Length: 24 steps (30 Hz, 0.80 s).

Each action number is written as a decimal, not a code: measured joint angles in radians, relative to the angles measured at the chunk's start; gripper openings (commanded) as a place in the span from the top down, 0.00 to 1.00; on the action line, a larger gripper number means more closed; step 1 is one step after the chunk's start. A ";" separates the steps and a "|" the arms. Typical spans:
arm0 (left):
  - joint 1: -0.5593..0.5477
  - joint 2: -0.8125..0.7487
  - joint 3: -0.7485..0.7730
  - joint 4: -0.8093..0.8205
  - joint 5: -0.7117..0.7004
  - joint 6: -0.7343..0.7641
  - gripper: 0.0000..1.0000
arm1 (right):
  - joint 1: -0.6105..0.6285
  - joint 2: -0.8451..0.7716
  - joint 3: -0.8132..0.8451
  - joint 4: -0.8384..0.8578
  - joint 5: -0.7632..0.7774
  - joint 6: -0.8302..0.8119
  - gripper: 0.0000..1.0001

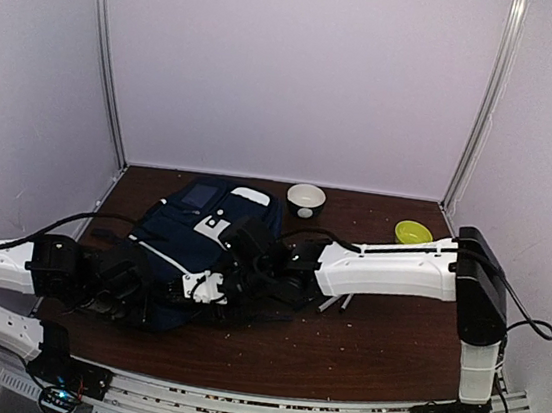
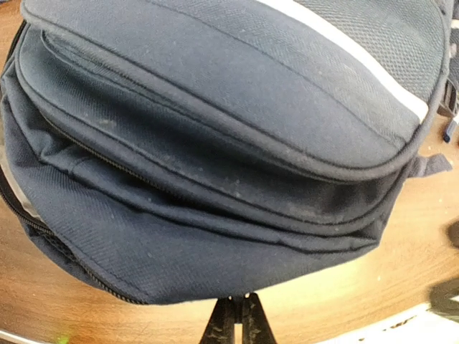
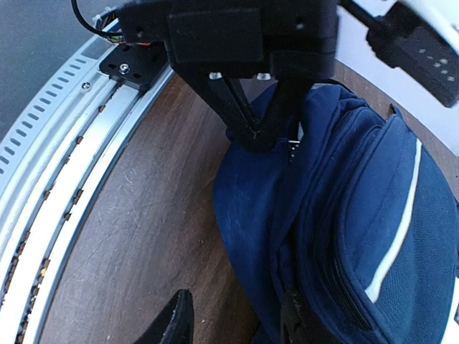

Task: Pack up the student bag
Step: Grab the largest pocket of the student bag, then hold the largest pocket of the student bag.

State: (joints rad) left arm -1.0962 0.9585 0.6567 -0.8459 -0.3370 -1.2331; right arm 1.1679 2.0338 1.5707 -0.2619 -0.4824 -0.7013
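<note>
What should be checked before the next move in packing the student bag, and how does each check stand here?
1. Right hand holds the student bag: not ok. Its fingers are apart near a fold of blue fabric.
2. Left hand holds the bag: ok. Its fingers are together at the bag's edge.
3. A compartment is open for packing: not ok. The zips in the left wrist view look closed, and no view shows an open mouth.
4. Bag rests on the table: ok.
5. White bowl and yellow-green bowl stand apart from the bag: ok.
</note>
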 measured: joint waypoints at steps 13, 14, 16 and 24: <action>0.010 -0.135 -0.033 -0.018 0.039 0.039 1.00 | 0.092 0.104 0.025 0.168 0.250 -0.023 0.59; 0.012 -0.140 -0.040 -0.018 0.043 0.039 1.00 | 0.091 0.103 0.021 0.178 0.256 -0.021 0.59; 0.016 -0.145 -0.050 -0.016 0.050 0.040 1.00 | 0.091 0.103 0.013 0.187 0.263 -0.014 0.59; 0.018 -0.143 -0.053 0.000 0.058 0.069 1.00 | 0.091 0.098 0.026 0.175 0.284 0.003 0.56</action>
State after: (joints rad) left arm -1.0786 0.8154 0.6037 -0.8455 -0.2794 -1.1645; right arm 1.2591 2.1319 1.5967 -0.0868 -0.1982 -0.6987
